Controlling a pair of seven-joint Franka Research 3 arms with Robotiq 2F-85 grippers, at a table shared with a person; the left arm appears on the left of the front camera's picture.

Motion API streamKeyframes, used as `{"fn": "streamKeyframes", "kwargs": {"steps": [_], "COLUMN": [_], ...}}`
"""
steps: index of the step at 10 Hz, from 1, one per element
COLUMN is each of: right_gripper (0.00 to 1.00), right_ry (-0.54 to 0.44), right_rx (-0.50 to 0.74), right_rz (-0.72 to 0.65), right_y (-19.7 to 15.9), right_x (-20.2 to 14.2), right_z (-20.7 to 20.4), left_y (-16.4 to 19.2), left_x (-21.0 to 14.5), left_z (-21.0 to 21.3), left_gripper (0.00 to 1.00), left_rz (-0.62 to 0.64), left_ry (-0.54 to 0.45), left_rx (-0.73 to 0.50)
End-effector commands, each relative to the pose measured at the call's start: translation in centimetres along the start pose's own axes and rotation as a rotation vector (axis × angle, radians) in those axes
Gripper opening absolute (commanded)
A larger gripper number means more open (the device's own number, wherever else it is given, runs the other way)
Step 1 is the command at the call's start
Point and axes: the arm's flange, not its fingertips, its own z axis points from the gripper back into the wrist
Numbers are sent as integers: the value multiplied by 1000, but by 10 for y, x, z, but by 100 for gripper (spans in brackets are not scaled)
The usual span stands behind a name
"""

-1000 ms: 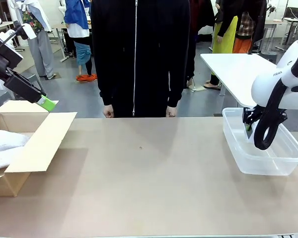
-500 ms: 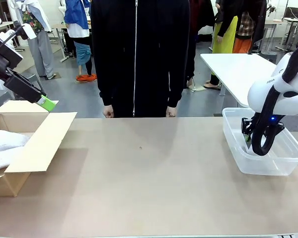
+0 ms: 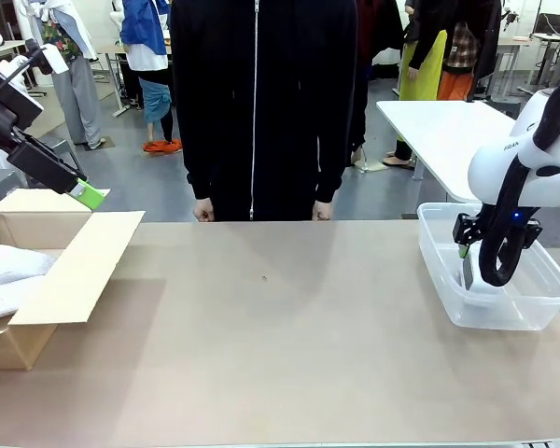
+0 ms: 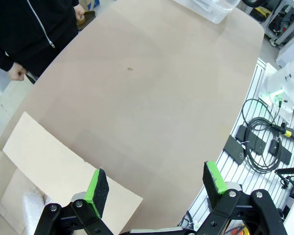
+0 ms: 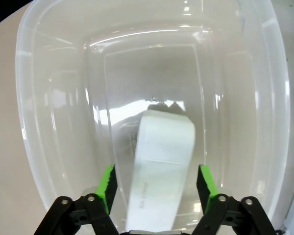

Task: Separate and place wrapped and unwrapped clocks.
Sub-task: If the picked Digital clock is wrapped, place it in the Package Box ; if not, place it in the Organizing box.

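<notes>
Clear plastic tub (image 3: 446,273) sits at the right end of the brown table (image 3: 280,345) in the front view, and my right gripper (image 3: 469,261) hangs inside it over a pale block; my left gripper (image 3: 86,194) hovers above the cardboard box (image 3: 70,271), where the wrapped clocks (image 3: 7,271) lie as whitish bundles. A person (image 3: 261,103) stands at the far edge. From my left wrist, my fingers (image 4: 97,186) stand wide apart over the box flap, nothing between them. From my right wrist, my green pads (image 5: 108,182) are spread either side of the unwrapped clock (image 5: 161,161), which leans tilted on the tub's floor, released.
</notes>
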Motion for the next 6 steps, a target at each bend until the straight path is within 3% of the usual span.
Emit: {"fn": "streamKeyframes", "kwargs": {"steps": [1,4,6], "right_gripper": [100,100,100], "right_ry": [11,10,-30], "right_rx": [-32,-33,3], "right_rz": [-17,-16,-16], "right_y": [0,3,8], "right_x": [5,9,6], "right_z": [3,8,35], "left_y": [-1,-1,-1], "left_x": [0,0,0], "left_z": [0,0,0], "left_gripper": [100,100,100], "left_rz": [4,4,4], "left_ry": [1,1,1], "left_rx": [1,1,1]}}
